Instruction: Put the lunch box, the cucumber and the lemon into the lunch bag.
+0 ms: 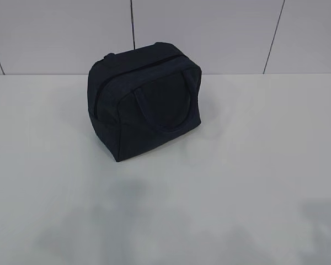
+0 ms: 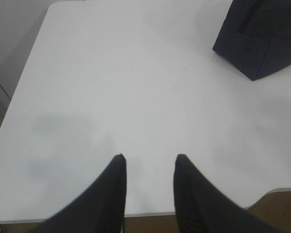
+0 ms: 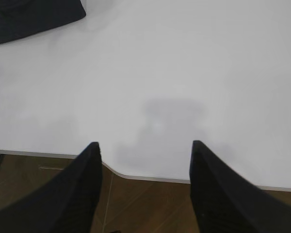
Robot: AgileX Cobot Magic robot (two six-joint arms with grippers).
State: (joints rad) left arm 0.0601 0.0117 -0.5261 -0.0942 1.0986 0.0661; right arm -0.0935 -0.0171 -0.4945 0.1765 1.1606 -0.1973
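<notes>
The lunch bag (image 1: pixel 145 99) stands far from both empty grippers: left gripper (image 2: pixel 149 160) half-open, right gripper (image 3: pixel 144 145) wider.

A white table (image 1: pixel 254 165) carries only the dark navy lunch bag (image 1: pixel 143 102).

No readable text, label or number shows on anything here.
</notes>
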